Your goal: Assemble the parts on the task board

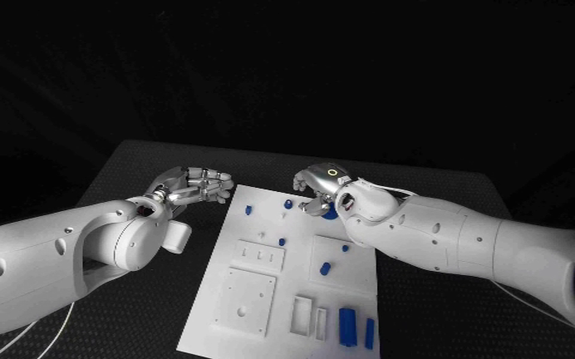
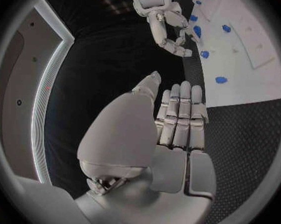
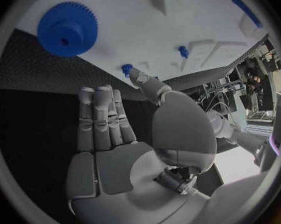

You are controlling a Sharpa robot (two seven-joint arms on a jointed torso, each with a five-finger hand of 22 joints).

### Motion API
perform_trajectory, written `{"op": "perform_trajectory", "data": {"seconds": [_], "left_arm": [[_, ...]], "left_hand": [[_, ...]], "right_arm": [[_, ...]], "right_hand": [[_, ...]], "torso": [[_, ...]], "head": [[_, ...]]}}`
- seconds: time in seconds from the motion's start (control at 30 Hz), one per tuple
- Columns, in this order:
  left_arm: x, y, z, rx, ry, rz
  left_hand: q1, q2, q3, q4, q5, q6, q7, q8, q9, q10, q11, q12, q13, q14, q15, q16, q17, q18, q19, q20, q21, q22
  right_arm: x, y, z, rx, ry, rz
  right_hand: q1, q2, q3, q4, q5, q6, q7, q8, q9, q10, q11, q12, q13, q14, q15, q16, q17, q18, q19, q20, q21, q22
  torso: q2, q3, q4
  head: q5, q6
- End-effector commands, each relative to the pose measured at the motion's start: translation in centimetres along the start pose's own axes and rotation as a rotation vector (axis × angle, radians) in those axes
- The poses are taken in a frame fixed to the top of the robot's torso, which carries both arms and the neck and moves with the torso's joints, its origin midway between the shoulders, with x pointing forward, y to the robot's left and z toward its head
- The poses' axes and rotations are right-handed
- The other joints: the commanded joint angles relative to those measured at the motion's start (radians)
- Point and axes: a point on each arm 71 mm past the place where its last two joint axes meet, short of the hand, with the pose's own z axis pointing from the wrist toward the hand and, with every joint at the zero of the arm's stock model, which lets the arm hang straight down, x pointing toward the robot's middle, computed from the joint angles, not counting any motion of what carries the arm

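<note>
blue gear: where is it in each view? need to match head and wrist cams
Head view: the blue gear lies at the far edge of the white board, partly behind the right hand.
Left wrist view: a blue piece by the right hand may be it; I cannot tell.
Right wrist view: the gear lies on the board past the right hand's fingers.
Shared landmark: the board's far edge.

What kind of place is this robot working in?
Probably a robotics lab test bench: a black table bears a white task board with blue parts like a gear, and cluttered equipment racks stand in the background.
</note>
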Motion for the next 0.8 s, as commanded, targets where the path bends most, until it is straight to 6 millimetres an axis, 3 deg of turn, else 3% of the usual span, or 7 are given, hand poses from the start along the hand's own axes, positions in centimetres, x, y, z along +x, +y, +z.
{"op": "perform_trajectory", "data": {"seconds": [0.03,0.27,0.43,0.57,0.63,0.7,0.8], "left_arm": [[-0.2,-0.2,0.1,0.010,0.004,0.000],[-0.5,-0.1,0.4,0.011,-0.003,0.004],[-0.5,0.1,0.6,0.008,-0.004,0.008],[-0.5,0.1,0.7,0.008,-0.004,0.008],[-0.5,0.1,0.7,0.007,-0.002,0.008],[-0.6,0.1,0.7,0.007,-0.003,0.008],[-0.6,0.1,0.7,0.007,-0.002,0.009]], "left_hand": [[0.006,-0.002,0.000,0.005,-0.005,0.007,-0.002,-0.005,-0.001,0.003,0.000,-0.004,-0.001,-0.002,0.000,-0.007,0.001,0.018,-0.009,-0.001,-0.006,0.018],[0.006,-0.002,0.000,0.005,-0.006,0.007,-0.002,-0.005,-0.001,0.003,0.000,-0.004,-0.001,-0.002,0.000,-0.007,0.002,0.018,-0.009,-0.001,-0.006,0.018],[0.007,-0.002,0.000,0.005,-0.006,0.008,-0.002,-0.005,-0.002,0.004,0.000,-0.003,-0.001,-0.002,-0.001,-0.007,0.002,0.018,-0.009,-0.001,-0.006,0.018],[0.008,-0.002,0.000,0.005,-0.006,0.008,-0.002,-0.005,-0.002,0.004,-0.001,-0.004,-0.001,-0.002,-0.001,-0.008,0.002,0.018,-0.009,-0.001,-0.006,0.018],[0.008,-0.002,0.000,0.005,-0.006,0.008,-0.003,-0.005,-0.002,0.004,0.000,-0.004,-0.001,-0.002,-0.001,-0.008,0.002,0.018,-0.009,-0.001,-0.006,0.018],[0.008,-0.002,0.000,0.005,-0.006,0.008,-0.002,-0.005,-0.002,0.004,0.000,-0.004,-0.001,-0.001,-0.001,-0.008,0.002,0.018,-0.009,-0.001,-0.006,0.018],[0.008,-0.001,0.000,0.005,-0.006,0.008,-0.002,-0.005,-0.002,0.004,0.000,-0.004,-0.001,-0.002,0.000,-0.008,0.002,0.018,-0.009,-0.001,-0.006,0.018]], "right_arm": [[-0.9,-0.1,-0.4,-0.005,0.033,0.039],[-2.5,-1.4,-1.4,0.006,0.057,0.040],[-2.3,-2.5,-1.8,0.033,0.114,0.026],[-2.0,-3.4,-1.9,0.060,0.159,0.017],[-1.8,-3.7,-1.9,0.067,0.175,0.015],[-1.5,-4.0,-2.0,0.075,0.183,0.019],[-1.1,-4.2,-2.1,0.081,0.190,0.021]], "right_hand": [[0.004,0.001,-0.003,0.010,0.005,0.011,0.002,0.007,0.001,0.015,0.000,0.010,0.002,0.002,-0.007,0.007,-0.003,0.058,0.004,0.001,0.005,0.011],[-0.005,0.002,-0.013,0.013,0.004,0.013,0.002,0.008,0.001,0.019,-0.002,0.012,0.003,0.001,-0.008,0.010,-0.005,0.058,0.003,0.001,0.006,0.012],[-0.031,-0.002,-0.060,0.006,0.012,0.007,-0.002,0.005,-0.001,0.032,-0.008,0.019,0.008,-0.004,-0.013,0.018,-0.008,0.058,-0.002,0.000,0.011,0.015],[-0.066,-0.005,-0.122,-0.009,0.058,-0.023,-0.011,-0.010,-0.008,-0.009,0.008,-0.004,-0.002,-0.021,0.001,0.021,-0.014,0.058,-0.019,0.004,0.005,0.013],[-0.098,-0.008,-0.163,-0.012,0.049,-0.047,-0.035,-0.020,-0.012,-0.058,0.023,-0.018,-0.009,-0.035,0.014,0.021,-0.018,0.058,-0.030,0.010,0.000,0.012],[-0.108,-0.010,-0.188,-0.019,0.036,-0.066,-0.040,-0.027,-0.014,-0.088,0.032,-0.015,-0.008,-0.046,0.024,0.023,-0.020,0.058,-0.038,0.012,-0.005,0.010],[-0.118,-0.012,-0.208,-0.020,0.029,-0.087,-0.058,-0.035,-0.016,-0.111,0.035,-0.015,-0.008,-0.055,0.029,0.029,-0.021,0.058,-0.043,0.014,-0.009,0.008]], "torso": [[-0.002,0.0005,-0.0109],[-0.005,0.0034,-0.0255],[-0.009,0.0067,-0.0338],[-0.010,0.0091,-0.0368],[-0.010,0.0100,-0.0375],[-0.009,0.0123,-0.0388],[-0.010,0.0118,-0.0382]], "head": [[0.000,0.007],[0.003,0.015],[0.009,0.016],[0.011,0.017],[0.012,0.016],[0.013,0.015],[0.012,0.013]]}}
